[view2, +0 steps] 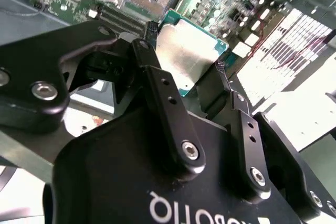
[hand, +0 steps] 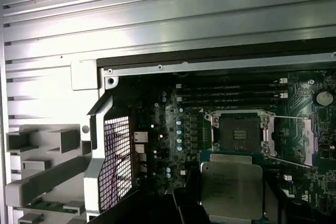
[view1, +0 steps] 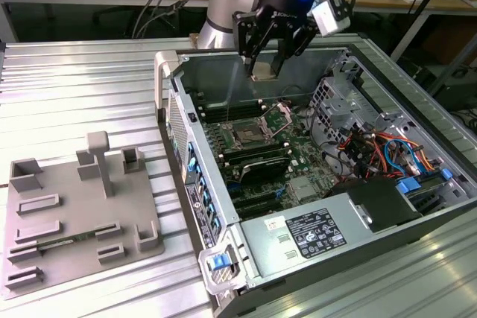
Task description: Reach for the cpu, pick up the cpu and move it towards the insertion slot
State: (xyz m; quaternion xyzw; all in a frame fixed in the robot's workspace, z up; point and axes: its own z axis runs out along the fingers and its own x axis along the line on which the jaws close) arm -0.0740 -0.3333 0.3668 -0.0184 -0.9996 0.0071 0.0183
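Exterior view: claw [view1: 266, 67] grips cpu [view1: 263, 71] above insertion slot [view1: 245, 136].

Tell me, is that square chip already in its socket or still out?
Out. The chip is held in the end effector, above the board; the socket sits open with its dark centre bare.

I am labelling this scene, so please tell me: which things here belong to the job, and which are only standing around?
Belong to the job:
- the cpu, held in the end effector above the open computer case
- the insertion slot, open on the motherboard

Only standing around:
- the grey fixture tray beside the case
- the memory slots
- the bundle of coloured cables
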